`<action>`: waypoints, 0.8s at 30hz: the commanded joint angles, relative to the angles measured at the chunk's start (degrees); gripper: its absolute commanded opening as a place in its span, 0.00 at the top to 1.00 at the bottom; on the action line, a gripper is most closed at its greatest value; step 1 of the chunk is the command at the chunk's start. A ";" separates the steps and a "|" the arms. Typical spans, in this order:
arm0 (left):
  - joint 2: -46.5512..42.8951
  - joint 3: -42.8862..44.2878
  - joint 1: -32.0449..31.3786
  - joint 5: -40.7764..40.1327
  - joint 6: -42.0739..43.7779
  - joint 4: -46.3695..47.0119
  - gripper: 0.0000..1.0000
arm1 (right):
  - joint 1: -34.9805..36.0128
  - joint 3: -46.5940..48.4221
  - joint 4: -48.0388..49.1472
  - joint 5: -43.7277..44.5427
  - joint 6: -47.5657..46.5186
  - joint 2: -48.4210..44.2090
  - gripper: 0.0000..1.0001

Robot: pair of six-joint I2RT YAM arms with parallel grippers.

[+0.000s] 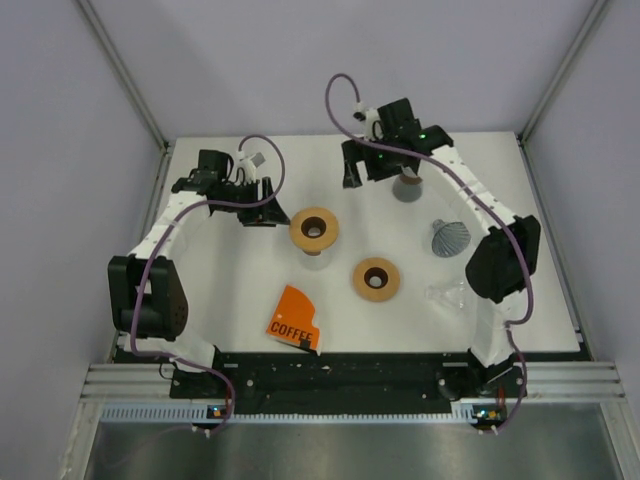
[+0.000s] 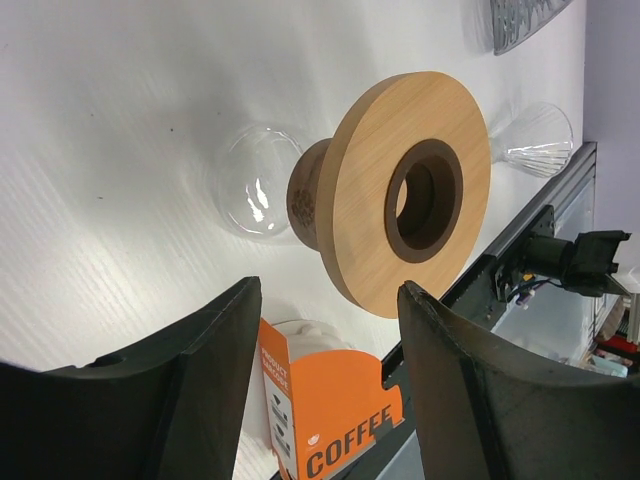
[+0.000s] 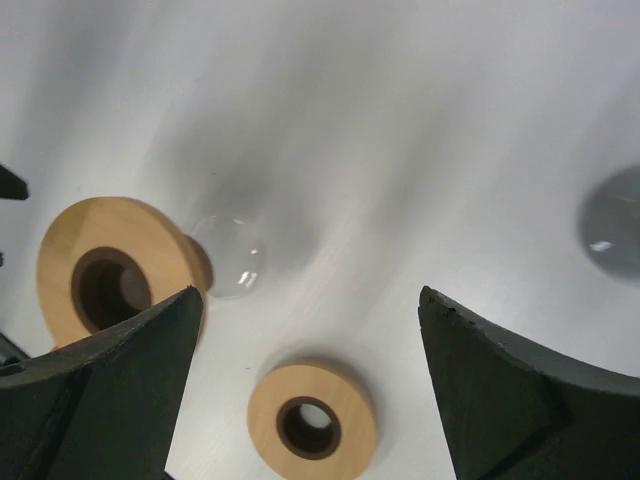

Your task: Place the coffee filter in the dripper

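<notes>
An orange box marked COFFEE [image 1: 293,318] lies near the table's front edge; white paper filters [image 2: 303,334] peek from its top in the left wrist view. A glass dripper with a wooden collar [image 1: 313,230] lies just right of my left gripper [image 1: 262,212], which is open and empty. In the left wrist view the collar [image 2: 410,200] faces the camera beyond the gripper [image 2: 330,290], with the box [image 2: 330,420] between the fingers. My right gripper [image 1: 362,175] is open and empty at the back, above the table [image 3: 310,295]. It sees that dripper [image 3: 105,270] at its left.
A second wooden ring [image 1: 376,279] lies mid-table and also shows in the right wrist view [image 3: 312,420]. A grey ribbed cone [image 1: 450,237] and a clear glass cone [image 1: 447,295] sit at the right. A grey cup [image 1: 407,187] stands under the right arm.
</notes>
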 commanded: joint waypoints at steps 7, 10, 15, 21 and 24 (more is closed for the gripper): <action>-3.74 1.16 -0.04 -1.64 1.96 0.13 0.38 | -7.32 -19.13 7.08 26.08 2.97 -17.73 0.08; -4.00 0.89 -0.04 -1.91 2.14 0.31 0.38 | -9.87 -25.38 8.66 29.69 5.78 -20.63 0.04; -4.79 0.45 -0.04 -2.08 2.23 0.66 0.38 | -15.58 -35.84 14.10 33.22 13.25 -25.55 0.01; -5.15 0.19 -0.04 -2.35 2.32 0.92 0.39 | -18.05 -47.53 22.72 30.93 19.76 -31.79 0.01; -5.06 0.10 -0.04 -2.26 2.23 1.10 0.39 | -18.05 -52.19 26.24 27.16 20.47 -31.89 0.10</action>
